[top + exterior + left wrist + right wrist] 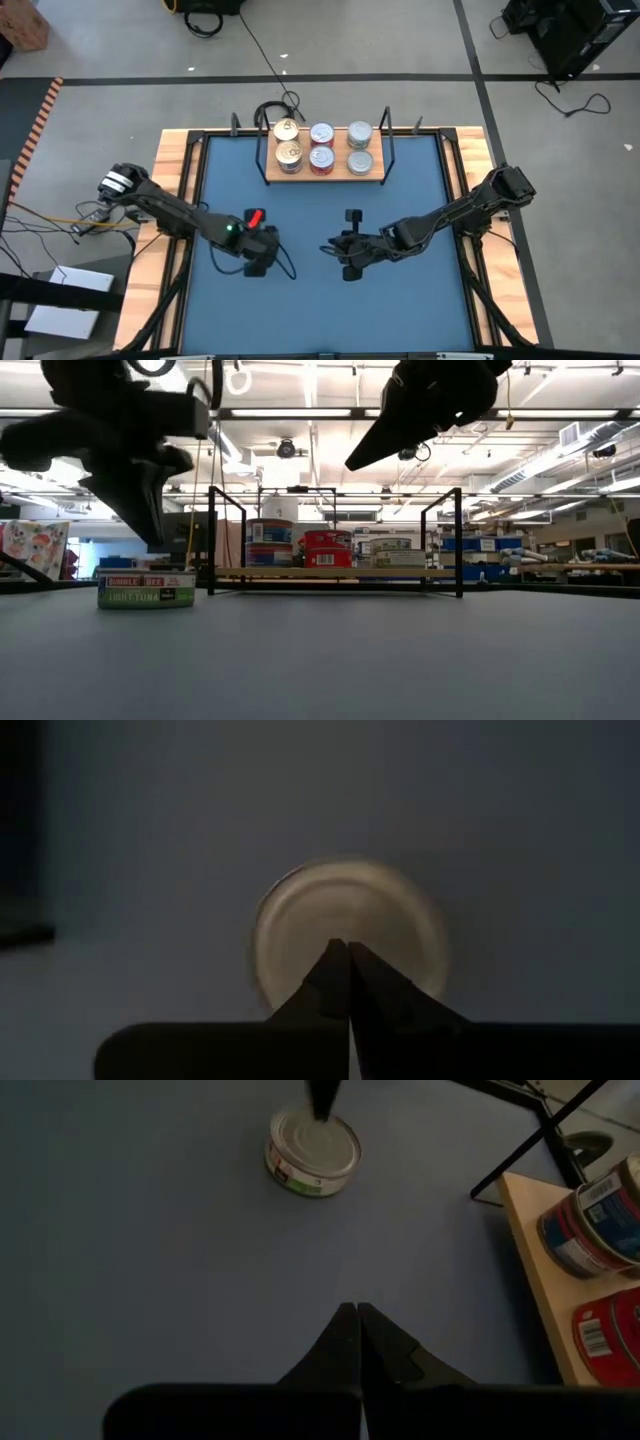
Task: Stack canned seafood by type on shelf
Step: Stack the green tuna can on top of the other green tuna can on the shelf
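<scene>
One silver-lidded tin (312,1152) with a green and white label (146,590) stands upright on the blue table, left of centre. My left gripper (155,540) hangs shut just above its lid (350,920), pointing down, with a gap between them; from above the gripper hides the tin. My right gripper (357,1310) is shut and holds nothing, raised over the table's middle (330,248). The shelf (340,148) stands at the far edge with canned seafood in three stacks: gold-lidded (288,152) on the left, red-sided (321,158) in the middle, silver-lidded (359,160) on the right.
Black wire uprights (459,540) stand at both ends of the shelf. A wooden rim (170,200) runs round the blue table. A coiled black cable (275,108) lies at the far edge behind the shelf. Bare blue tabletop stretches between the arms and the near edge.
</scene>
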